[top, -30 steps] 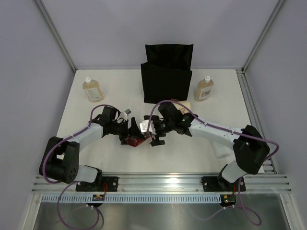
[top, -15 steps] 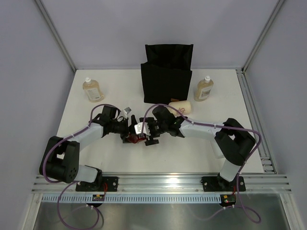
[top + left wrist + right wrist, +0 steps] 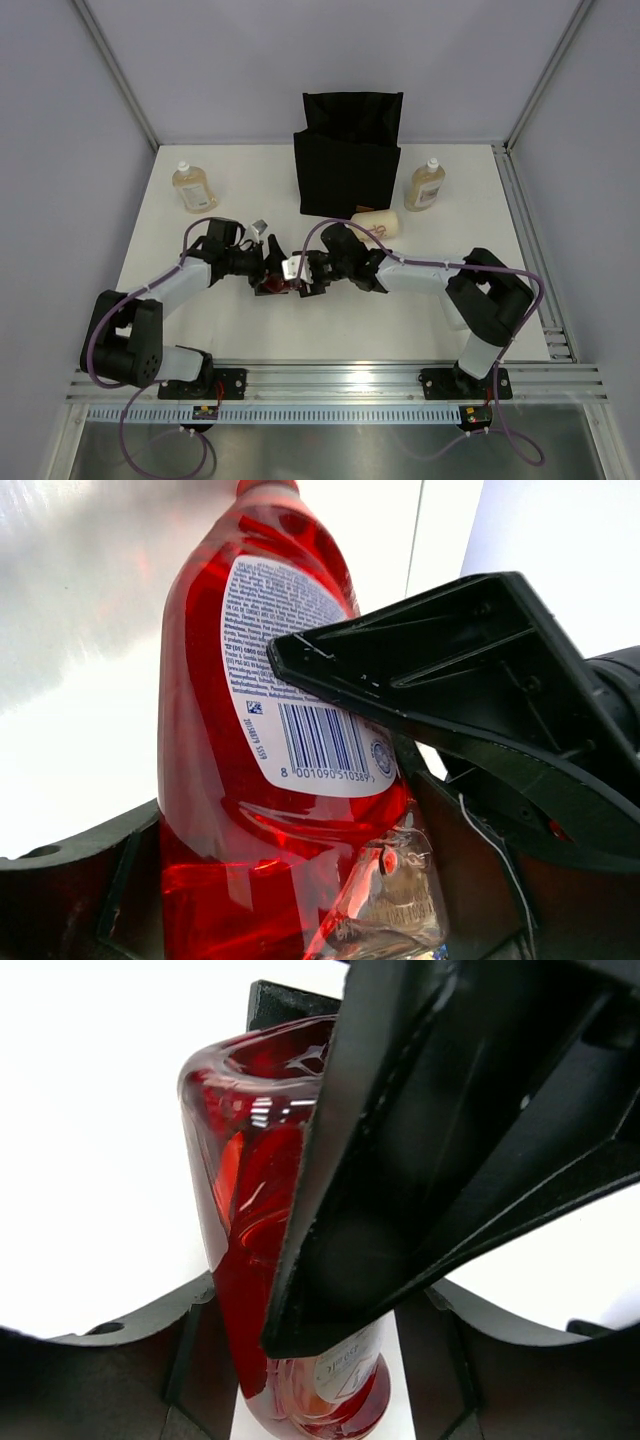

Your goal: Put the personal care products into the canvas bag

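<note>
Plainly, the red bottle [image 3: 250, 780] is at the middle of the table [image 3: 220, 322], well short of the canvas bag [image 3: 348, 160], with the left fingers [image 3: 60, 880] closed on its body. It looks glossy, stiff, liquid-heavy and likely slippery; the flat labelled waist seems the safest hold. The right fingers [image 3: 100, 1370] flank its labelled part; whether they press is unclear. Its cap is cut off.

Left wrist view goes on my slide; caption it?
Translucent red plastic bottle with a white barcode label between fingers of the left gripper, another black finger crossing it.
</note>
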`<action>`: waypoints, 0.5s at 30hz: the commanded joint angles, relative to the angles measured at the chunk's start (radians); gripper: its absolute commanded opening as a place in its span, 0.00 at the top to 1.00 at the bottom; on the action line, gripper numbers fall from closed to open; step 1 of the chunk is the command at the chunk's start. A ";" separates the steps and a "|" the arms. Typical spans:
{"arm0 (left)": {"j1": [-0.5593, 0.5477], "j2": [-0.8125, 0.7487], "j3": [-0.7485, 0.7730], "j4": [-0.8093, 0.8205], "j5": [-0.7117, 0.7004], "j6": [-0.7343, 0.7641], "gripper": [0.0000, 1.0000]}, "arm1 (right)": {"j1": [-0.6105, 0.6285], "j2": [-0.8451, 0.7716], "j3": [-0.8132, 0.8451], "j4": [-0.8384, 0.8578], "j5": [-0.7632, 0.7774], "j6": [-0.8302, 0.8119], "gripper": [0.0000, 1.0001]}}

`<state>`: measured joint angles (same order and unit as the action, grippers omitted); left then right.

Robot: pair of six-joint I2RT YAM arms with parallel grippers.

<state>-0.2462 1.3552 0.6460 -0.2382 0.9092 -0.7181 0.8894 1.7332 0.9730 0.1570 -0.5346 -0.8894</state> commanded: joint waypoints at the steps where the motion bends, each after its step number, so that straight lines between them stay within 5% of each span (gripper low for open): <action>1: 0.008 -0.093 0.029 0.070 0.103 -0.004 0.62 | 0.005 -0.059 -0.037 0.042 -0.007 0.041 0.68; 4: 0.019 -0.139 0.027 0.070 0.100 -0.017 0.46 | 0.005 -0.080 -0.034 -0.029 -0.021 0.030 0.84; 7: 0.022 -0.180 0.029 0.068 0.097 -0.035 0.41 | 0.003 -0.107 -0.049 -0.050 -0.027 0.026 1.00; 10: 0.022 -0.217 0.035 0.063 0.094 -0.046 0.21 | -0.004 -0.135 -0.060 -0.068 -0.039 0.043 1.00; 15: 0.022 -0.251 0.035 0.042 0.094 -0.049 0.15 | -0.041 -0.176 -0.054 -0.100 -0.068 0.110 1.00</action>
<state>-0.2340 1.1648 0.6456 -0.2756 0.9222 -0.7914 0.8852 1.6028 0.9363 0.1654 -0.5617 -0.8532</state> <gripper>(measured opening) 0.838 0.583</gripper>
